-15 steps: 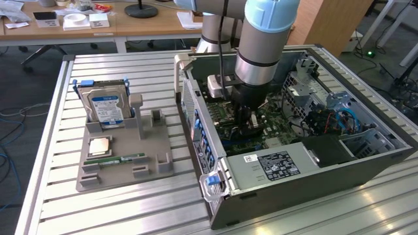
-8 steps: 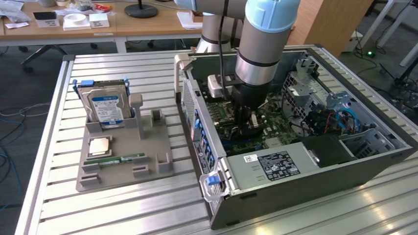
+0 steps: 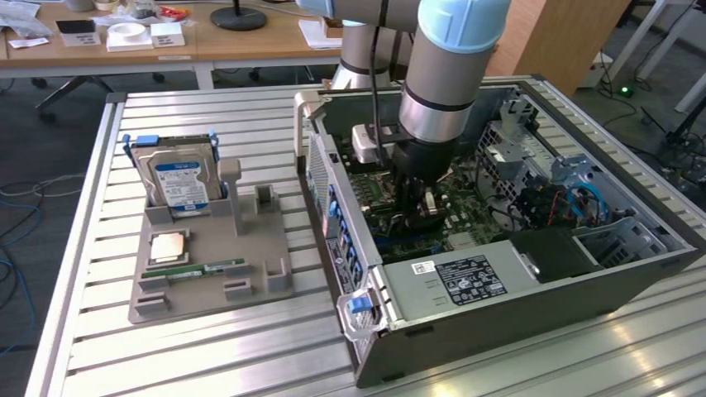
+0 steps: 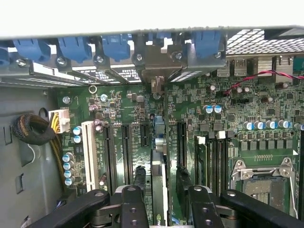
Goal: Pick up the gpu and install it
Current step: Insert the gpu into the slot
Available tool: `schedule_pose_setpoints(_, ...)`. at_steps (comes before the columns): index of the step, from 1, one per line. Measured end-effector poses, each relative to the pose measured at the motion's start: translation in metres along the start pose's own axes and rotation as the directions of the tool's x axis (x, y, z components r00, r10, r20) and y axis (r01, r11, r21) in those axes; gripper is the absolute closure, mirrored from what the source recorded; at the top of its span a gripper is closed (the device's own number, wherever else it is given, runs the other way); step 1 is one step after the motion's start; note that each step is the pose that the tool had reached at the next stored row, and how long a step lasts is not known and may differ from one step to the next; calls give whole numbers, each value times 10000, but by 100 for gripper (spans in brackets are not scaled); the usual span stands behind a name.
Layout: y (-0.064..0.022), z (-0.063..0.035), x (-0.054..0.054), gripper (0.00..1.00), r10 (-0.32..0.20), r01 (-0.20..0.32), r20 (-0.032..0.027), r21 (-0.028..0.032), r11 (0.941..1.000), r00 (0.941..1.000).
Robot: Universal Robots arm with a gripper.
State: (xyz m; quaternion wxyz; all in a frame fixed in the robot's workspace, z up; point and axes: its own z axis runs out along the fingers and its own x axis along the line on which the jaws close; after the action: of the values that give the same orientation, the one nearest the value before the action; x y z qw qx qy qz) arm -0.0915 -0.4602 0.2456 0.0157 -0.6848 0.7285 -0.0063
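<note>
In the exterior view, the arm is reaching deep into the open computer case (image 3: 617, 273), and the gripper (image 3: 425, 217) is sitting low over the green board. In the wrist view, the gripper (image 4: 161, 197) is clamping the gpu (image 4: 159, 175), a thin dark card standing on edge. The card is probably sitting in its slot already, but the view there is poor.

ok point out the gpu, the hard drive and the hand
gpu (image 4: 159, 190), wrist view, top edge of the card between the fingers
hard drive (image 3: 180, 184), exterior view, blue-white label
hand (image 4: 161, 202), wrist view, midway between the fingertips
</note>
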Motion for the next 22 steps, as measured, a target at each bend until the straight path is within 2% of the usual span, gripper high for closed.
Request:
schedule_pose_setpoints(5,-2,-37,-1,60,0,0,2,1,10000,10000)
schedule_pose_setpoints(14,-2,-37,-1,60,1,-1,2,1,10000,10000)
schedule_pose_setpoints(18,-45,-36,-3,60,0,0,2,0,10000,10000)
schedule_pose_setpoints(22,-46,-35,-4,60,1,-1,2,1,10000,10000)
